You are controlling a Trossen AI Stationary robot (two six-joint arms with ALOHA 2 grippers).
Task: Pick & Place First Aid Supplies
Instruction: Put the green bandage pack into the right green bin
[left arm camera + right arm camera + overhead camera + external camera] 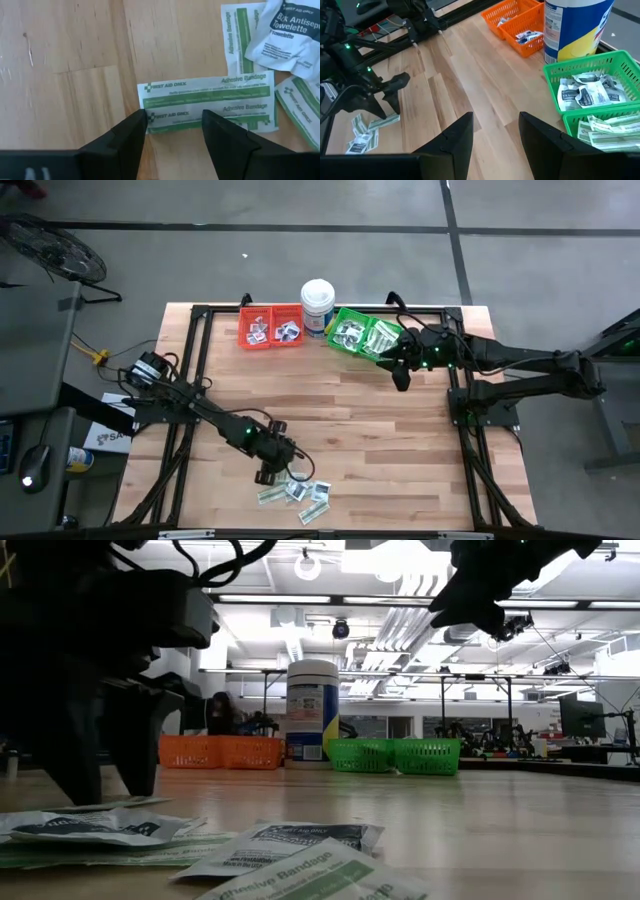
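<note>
Currently we find the left gripper (pixel 174 131) low over the near edge of the table (pixel 400 450), fingers spread wide astride one end of an adhesive bandage strip (pixel 210 102) lying flat on the wood, nothing held. More first aid packets (pixel 298 495) lie scattered just beside it. Farther off, we note the right gripper (pixel 495 137) parted and empty near the green bin (pixel 362 336), which holds packets; the orange bin (pixel 270 327) and white tub (pixel 318 305) stand left of it.

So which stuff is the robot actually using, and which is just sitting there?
Using:
bandage strip under the open left gripper
loose packets
green bin

Just sitting:
orange bin
white tub
right gripper, empty beside the green bin
</note>
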